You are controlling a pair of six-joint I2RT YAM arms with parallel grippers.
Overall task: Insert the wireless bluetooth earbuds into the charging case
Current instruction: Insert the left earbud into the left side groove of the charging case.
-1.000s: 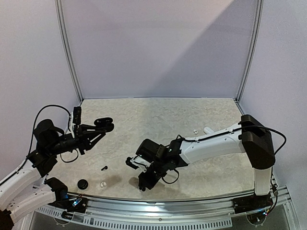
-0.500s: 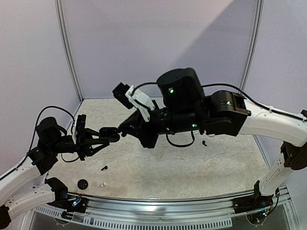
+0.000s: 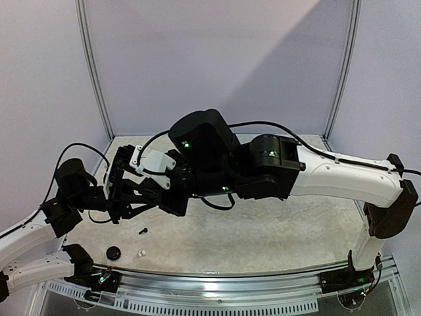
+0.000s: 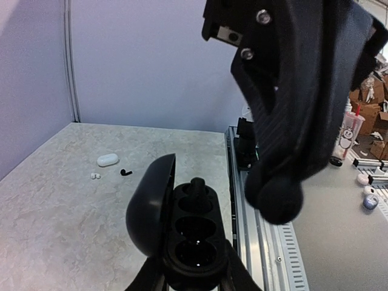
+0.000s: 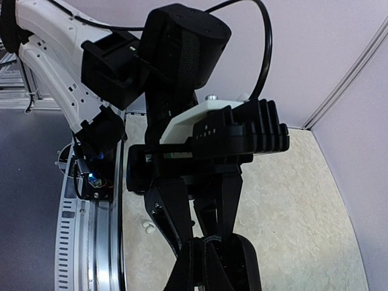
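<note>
My left gripper (image 4: pixel 194 270) is shut on an open black charging case (image 4: pixel 195 233), lid swung to the left. One black earbud (image 4: pixel 197 185) stands in the case's far slot; the nearer slots look empty. My right gripper (image 4: pixel 273 197) hangs just above and right of the case, fingers pressed together; nothing shows between them. In the top view the right gripper (image 3: pixel 168 197) meets the left gripper (image 3: pixel 154 197) above the table's left side and hides the case. Loose on the table lie a black earbud (image 3: pixel 143 230) and a white earbud (image 3: pixel 141 253).
A round black object (image 3: pixel 114 252) lies near the front left edge. In the left wrist view, a closed white case (image 4: pixel 108 160), two white earbuds (image 4: pixel 94 176) and a black earbud (image 4: pixel 125 172) lie far off. The metal front rail (image 3: pixel 217 286) borders the table.
My right arm has lifted from the table's front and swung left until its gripper is over the case. My left gripper, still holding the case, has shifted slightly.
</note>
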